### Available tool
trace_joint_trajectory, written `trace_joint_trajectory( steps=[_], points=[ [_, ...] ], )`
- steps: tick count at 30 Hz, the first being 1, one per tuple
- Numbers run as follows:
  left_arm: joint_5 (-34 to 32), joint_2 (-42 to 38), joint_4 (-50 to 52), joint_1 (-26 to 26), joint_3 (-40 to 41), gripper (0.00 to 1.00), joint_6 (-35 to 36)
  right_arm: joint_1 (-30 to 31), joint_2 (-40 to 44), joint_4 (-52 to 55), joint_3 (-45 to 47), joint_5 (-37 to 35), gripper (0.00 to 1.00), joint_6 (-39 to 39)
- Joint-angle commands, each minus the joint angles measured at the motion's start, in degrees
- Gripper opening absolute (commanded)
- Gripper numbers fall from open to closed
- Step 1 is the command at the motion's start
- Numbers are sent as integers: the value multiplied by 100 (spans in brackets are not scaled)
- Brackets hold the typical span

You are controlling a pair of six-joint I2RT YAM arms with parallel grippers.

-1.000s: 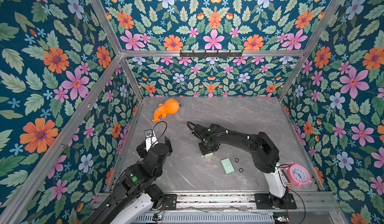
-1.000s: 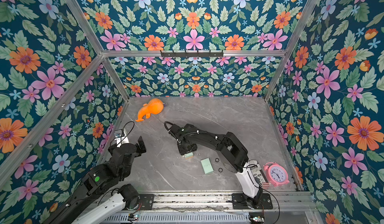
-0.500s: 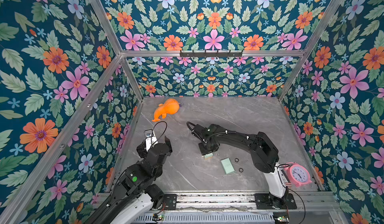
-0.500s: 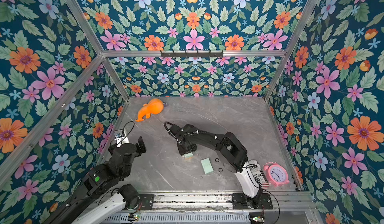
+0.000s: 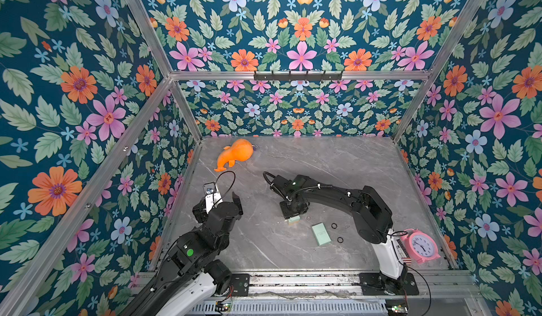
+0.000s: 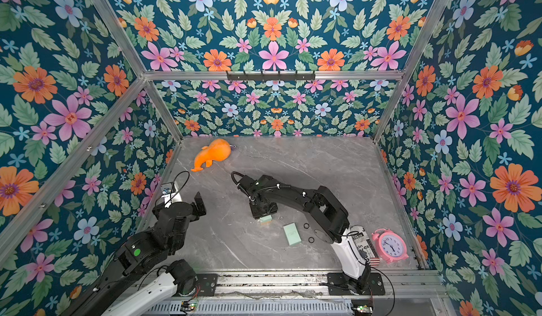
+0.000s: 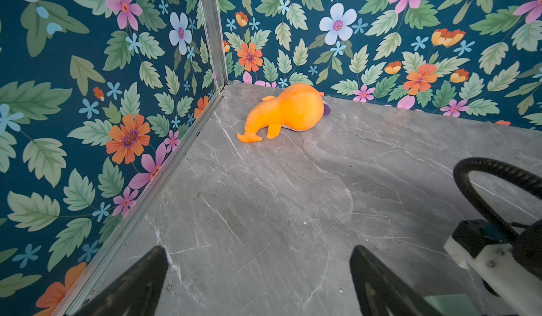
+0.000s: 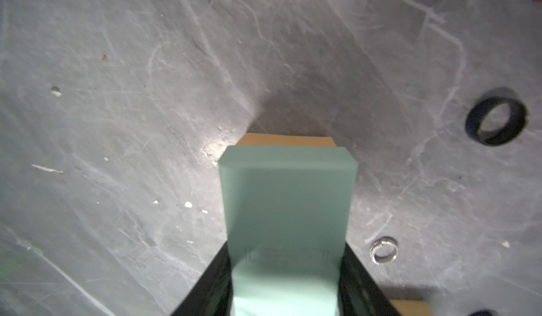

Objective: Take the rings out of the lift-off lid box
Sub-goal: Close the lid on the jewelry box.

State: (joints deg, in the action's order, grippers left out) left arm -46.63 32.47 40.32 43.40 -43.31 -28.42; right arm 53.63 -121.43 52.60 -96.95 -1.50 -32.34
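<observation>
In both top views my right wrist [image 5: 293,209] hides my jaws; the mint-green box [image 8: 287,211] and one black ring [image 8: 485,313] run off the wrist view's edge.

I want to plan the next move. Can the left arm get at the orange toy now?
Probably yes. The left gripper is open and empty and faces the toy; only bare table lies between them. The right gripper, holding the box, is off to one side.
</observation>
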Motion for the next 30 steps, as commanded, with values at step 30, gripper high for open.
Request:
trace_joint_trajectory(
  steps=[30],
  points=[
    [14,36,-103,-61,-2,100,39,166,313,335,-217,-153,55,-45]
  ],
)
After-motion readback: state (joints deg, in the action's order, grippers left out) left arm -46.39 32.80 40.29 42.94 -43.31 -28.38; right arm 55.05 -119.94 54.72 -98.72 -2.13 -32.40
